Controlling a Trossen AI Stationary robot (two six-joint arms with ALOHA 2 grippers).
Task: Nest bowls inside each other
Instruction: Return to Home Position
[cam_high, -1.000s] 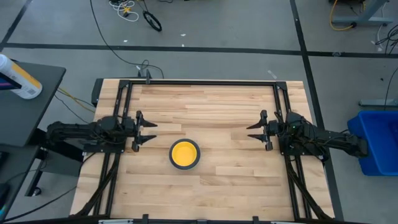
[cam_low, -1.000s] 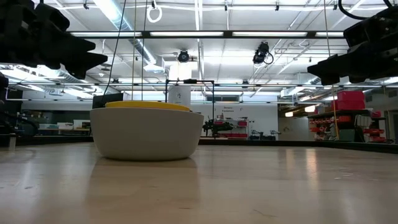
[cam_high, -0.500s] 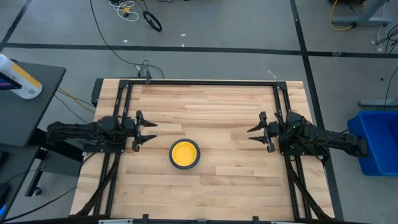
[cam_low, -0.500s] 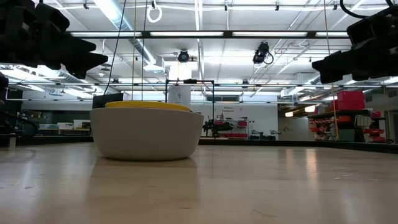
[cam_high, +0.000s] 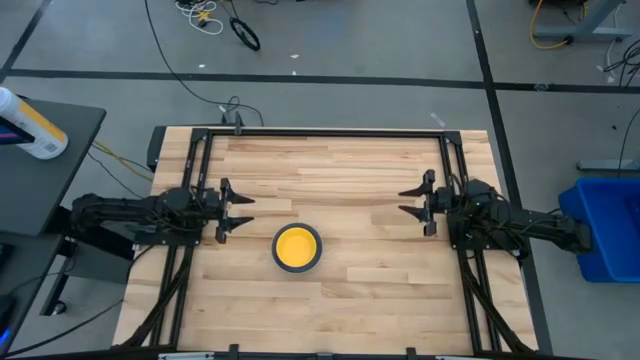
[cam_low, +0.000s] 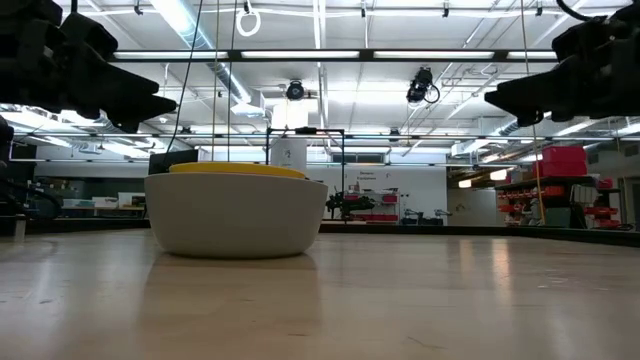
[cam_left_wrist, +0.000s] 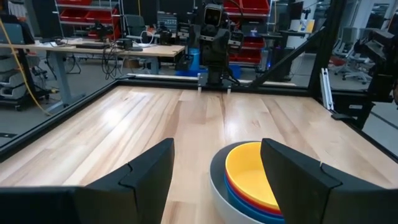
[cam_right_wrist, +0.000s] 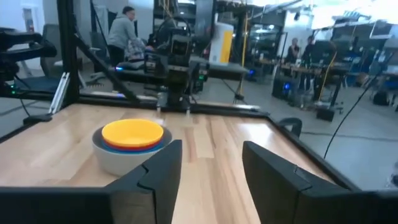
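Note:
The bowls stand nested in one stack (cam_high: 297, 248) near the middle of the wooden table, resting on the grey bowl's base (cam_low: 237, 212). The yellow bowl (cam_left_wrist: 249, 177) is innermost, and red and blue rims (cam_right_wrist: 130, 145) show between it and the grey wall. My left gripper (cam_high: 243, 212) hangs open above the table's left side, pointing level toward the right, with the stack a little ahead and nearer the table's near edge. My right gripper (cam_high: 403, 201) hangs open above the right side, pointing level toward the left, well clear of the stack.
Black frame rails (cam_high: 320, 132) run along the table's far, left and right sides. A blue bin (cam_high: 603, 228) stands on the floor past the right edge, and a bottle (cam_high: 30, 124) lies on a dark side table at the left. People (cam_right_wrist: 124, 31) are in the room beyond.
My right gripper has swung its fingers a little toward the table's far edge and tipped slightly upward, staying in the same place. The stack of bowls has not moved.

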